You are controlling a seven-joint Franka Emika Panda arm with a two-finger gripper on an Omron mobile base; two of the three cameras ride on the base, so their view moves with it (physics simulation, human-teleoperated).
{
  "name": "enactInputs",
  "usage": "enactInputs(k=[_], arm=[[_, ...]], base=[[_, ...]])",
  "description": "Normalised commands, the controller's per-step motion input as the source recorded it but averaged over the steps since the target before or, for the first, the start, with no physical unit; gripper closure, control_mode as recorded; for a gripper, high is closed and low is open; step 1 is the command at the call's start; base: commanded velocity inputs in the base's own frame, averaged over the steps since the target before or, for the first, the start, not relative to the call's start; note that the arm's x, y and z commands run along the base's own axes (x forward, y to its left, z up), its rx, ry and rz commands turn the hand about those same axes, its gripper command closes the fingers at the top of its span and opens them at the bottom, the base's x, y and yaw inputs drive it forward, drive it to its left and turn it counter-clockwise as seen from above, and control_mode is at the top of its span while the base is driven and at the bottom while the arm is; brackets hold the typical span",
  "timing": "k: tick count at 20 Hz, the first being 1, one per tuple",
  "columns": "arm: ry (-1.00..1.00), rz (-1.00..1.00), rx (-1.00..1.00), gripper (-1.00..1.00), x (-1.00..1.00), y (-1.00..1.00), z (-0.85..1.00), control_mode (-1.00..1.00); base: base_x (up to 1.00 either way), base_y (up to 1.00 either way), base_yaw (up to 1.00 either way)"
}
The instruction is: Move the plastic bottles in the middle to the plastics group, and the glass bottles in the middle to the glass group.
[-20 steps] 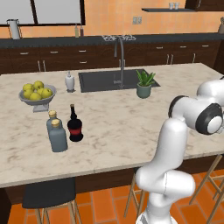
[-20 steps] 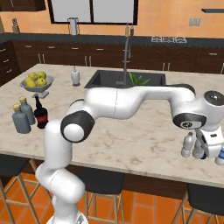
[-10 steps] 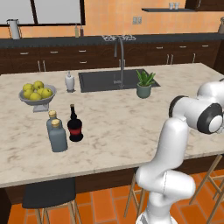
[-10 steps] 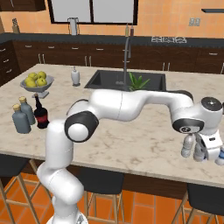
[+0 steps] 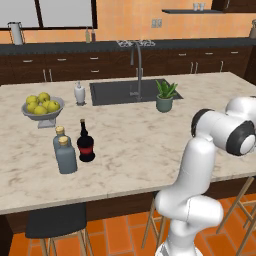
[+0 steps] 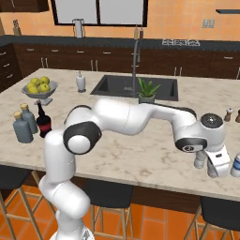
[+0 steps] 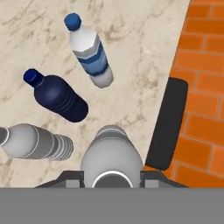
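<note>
My gripper (image 7: 111,176) is shut on a pale grey-white plastic bottle (image 7: 111,155), seen from above its white cap. It hangs low over the counter's near right edge (image 6: 154,176). The plastics group stands just beyond it: a pale grey bottle (image 7: 37,142), a navy bottle (image 7: 57,96) and a white bottle with a blue label (image 7: 89,50). From the right base view the gripper (image 6: 216,166) sits between a pale bottle (image 6: 200,161) and another bottle (image 6: 236,165). The dark glass bottle (image 5: 85,145) with a red band stands beside the glass group's two cork-topped grey-blue bottles (image 5: 65,156).
A black stool seat (image 7: 168,124) and orange tiled floor lie below the counter edge. A bowl of lemons (image 5: 42,107), a white soap dispenser (image 5: 79,93), the sink (image 5: 127,91) and a potted plant (image 5: 166,96) stand further back. Shakers (image 6: 228,115) are at the right.
The hand has come down toward the counter's right edge with the pale bottle in it. The bottles at the left end have not moved.
</note>
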Motion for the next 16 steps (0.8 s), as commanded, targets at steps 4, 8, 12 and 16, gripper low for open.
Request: enactInputs(k=[4, 8, 12, 16], arm=[[-0.05, 0.00, -0.07, 1.00, 0.04, 0.00, -0.26, -1.00], [0.01, 0.00, -0.01, 1.00, 0.06, 0.00, -0.11, -1.00], [0.15, 0.00, 0.00, 1.00, 0.15, -0.06, 0.00, -1.00], [0.11, 0.00, 0.00, 1.00, 0.07, -0.09, 0.00, -1.00]], base=[[0.00, 0.00, 0.00], [0.00, 0.00, 0.00], [0.00, 0.00, 0.00], [0.00, 0.00, 0.00]])
